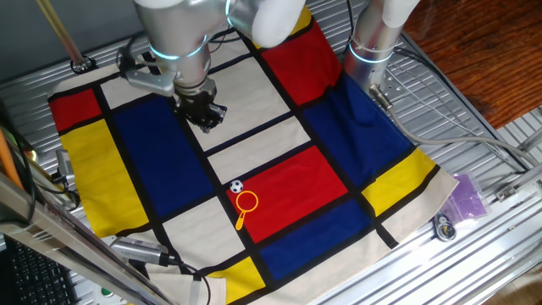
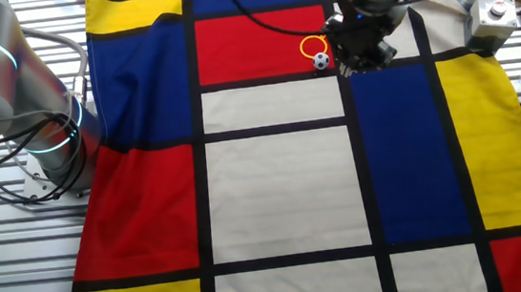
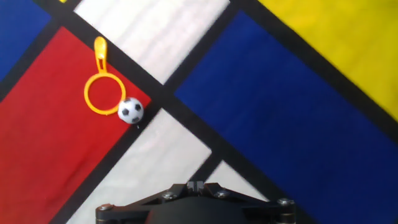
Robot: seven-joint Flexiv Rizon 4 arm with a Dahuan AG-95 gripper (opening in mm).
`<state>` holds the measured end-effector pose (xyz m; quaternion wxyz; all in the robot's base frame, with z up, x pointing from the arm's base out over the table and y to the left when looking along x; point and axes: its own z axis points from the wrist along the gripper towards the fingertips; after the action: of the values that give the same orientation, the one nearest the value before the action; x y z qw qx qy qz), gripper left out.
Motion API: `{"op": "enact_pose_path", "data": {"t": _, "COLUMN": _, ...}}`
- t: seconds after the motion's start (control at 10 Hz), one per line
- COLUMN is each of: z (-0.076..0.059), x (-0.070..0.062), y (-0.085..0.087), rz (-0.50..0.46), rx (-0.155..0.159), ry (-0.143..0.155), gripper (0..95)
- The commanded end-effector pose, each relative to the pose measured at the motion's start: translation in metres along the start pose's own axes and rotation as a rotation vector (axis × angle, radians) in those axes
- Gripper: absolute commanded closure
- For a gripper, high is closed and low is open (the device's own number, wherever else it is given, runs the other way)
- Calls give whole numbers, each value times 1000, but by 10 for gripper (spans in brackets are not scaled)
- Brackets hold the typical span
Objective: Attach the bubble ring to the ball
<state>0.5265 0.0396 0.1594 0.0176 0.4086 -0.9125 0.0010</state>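
The bubble ring (image 1: 246,202) is an orange-yellow hoop on a short handle, lying flat on a red patch of the checked cloth. It also shows in the other fixed view (image 2: 312,47) and in the hand view (image 3: 103,94). The ball (image 1: 236,186), white with black patches, rests against the outside of the hoop's rim (image 2: 320,61) (image 3: 130,110). My gripper (image 1: 203,114) hangs above the cloth, away from both (image 2: 362,55). In the hand view its fingertips (image 3: 196,185) stand together with nothing between them.
A second arm's base (image 1: 373,42) stands at the cloth's far edge (image 2: 49,138). A purple bag (image 1: 467,196) lies off the cloth on the metal table. Button boxes (image 2: 497,10) and cables sit at one corner. A grey tool (image 1: 140,252) lies by the front edge.
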Motion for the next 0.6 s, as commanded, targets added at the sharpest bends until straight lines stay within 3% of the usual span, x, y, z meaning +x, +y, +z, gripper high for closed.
{"op": "enact_pose_path", "data": {"t": 0.1, "z": 2, "x": -1, "y": 0, "rz": 3, "rx": 3, "ry": 7, "gripper": 950}}
{"op": "enact_pose_path", "data": {"t": 0.4, "z": 3, "x": 2, "y": 1, "rz": 6, "rx": 17, "ry": 22, "gripper": 950}}
{"op": "enact_pose_path", "data": {"t": 0.6, "z": 3, "x": 2, "y": 1, "rz": 85, "rx": 27, "ry": 17, "gripper": 950}}
